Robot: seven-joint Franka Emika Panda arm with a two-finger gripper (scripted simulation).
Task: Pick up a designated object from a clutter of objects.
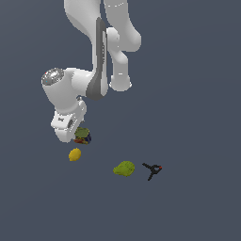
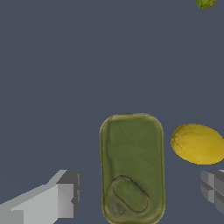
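The can (image 2: 131, 168) shows from above in the wrist view: a dark green top with rounded corners and a pull tab. In the exterior view the can (image 1: 83, 136) sits half hidden under the hand, with bits of yellow, blue and red label showing. My gripper (image 2: 139, 192) is open, and the can lies between its two grey fingers (image 2: 65, 192) with a gap on each side. In the exterior view the gripper (image 1: 77, 133) is low over the can, its fingertips hidden by the hand.
A yellow lemon (image 1: 75, 154) lies close beside the can and also shows in the wrist view (image 2: 197, 143). A green pear-like fruit (image 1: 124, 168) and a black clamp with a red tip (image 1: 152, 170) lie further toward the exterior view's right.
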